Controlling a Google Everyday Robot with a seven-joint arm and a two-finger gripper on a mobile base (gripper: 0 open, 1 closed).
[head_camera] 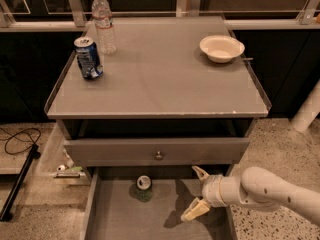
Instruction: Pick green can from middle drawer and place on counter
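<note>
Two tan fingers (196, 210) of the gripper (198, 192) are spread wide w/ nothing between them. The gripper is over the right part of the wide shallow grey middle drawer (120, 221), on the end of a white rounded arm (272, 190) coming in from pic-right. Fingertips point pic-left and diverge: one up toward the drawer front, one down toward the drawer floor.

Small dark-green can w/ silver top (144, 188) sits in the drawer, near its back, approx mid-width. It's pic-left of the gripper, well apart from both fingertips and not inside the gap. Bare drawer floor + gripper shadow lie between them. Can is upright: long axis vertical, silver top and pull tab facing up, base on the drawer bottom. Which way the tab points I can't tell.

Just behind/above the can: grey drawer front w/ small round knob (158, 154), overhanging the back of the open drawer close to the can top. Nothing else in the drawer near the can.

Above that, the large flat matte grey counter (165, 84). On it, far-left: blue drink can (88, 58), upright; behind it a clear plastic water bottle (103, 23), upright. Far-right: shallow cream bowl (221, 48). Mid counter is bare.

Floor pic-left: black cable loop (19, 139).
</note>
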